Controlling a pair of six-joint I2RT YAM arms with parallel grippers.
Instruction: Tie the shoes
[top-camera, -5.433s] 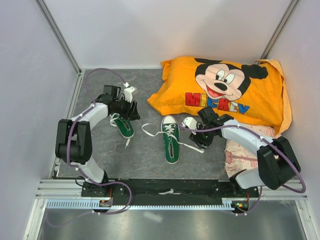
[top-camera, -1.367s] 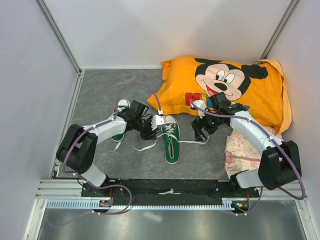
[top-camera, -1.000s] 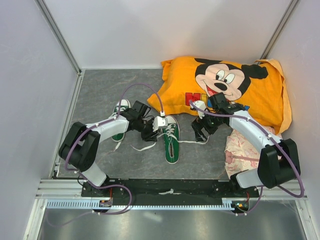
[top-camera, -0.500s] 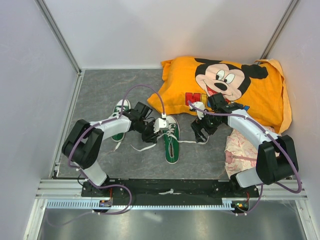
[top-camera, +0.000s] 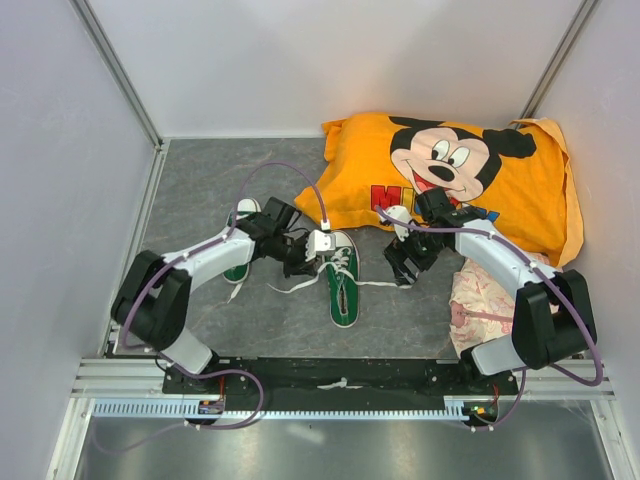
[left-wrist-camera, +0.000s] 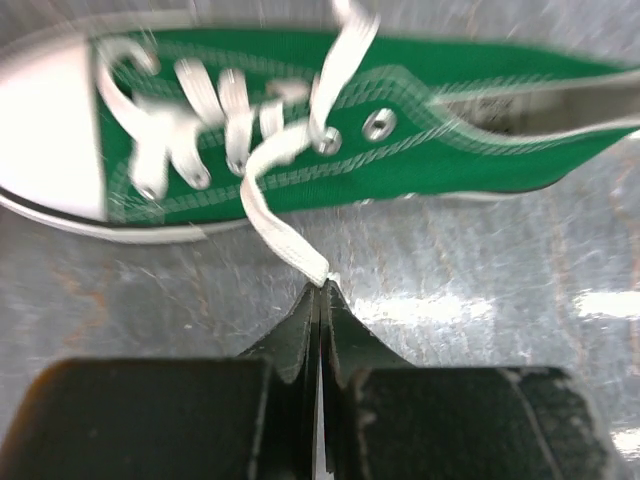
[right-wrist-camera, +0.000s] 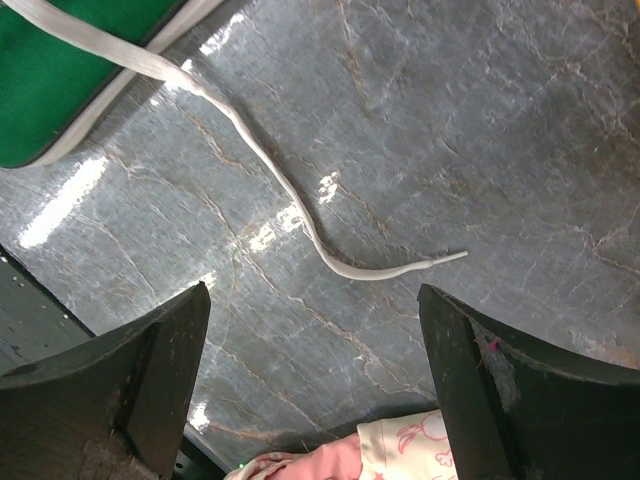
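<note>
One shoe (top-camera: 238, 268) lies at the left, partly hidden under the left arm, its toe pointed away from the bases. Just right of it the left gripper (left-wrist-camera: 320, 292) is pressed together, and the left lace (left-wrist-camera: 272, 205) is pinched between its fingertips. The second shoe (top-camera: 342, 288) is laid on the table (top-camera: 200, 190) at the middle, toe pointed away. Right of it the right gripper (right-wrist-camera: 312, 330) is spread wide, and the right lace (right-wrist-camera: 285, 195) is seen loose on the table below it, untouched. An orange cloth (top-camera: 450, 180) is spread behind, and a pink cloth (top-camera: 478, 300) is seen at the far right
</note>
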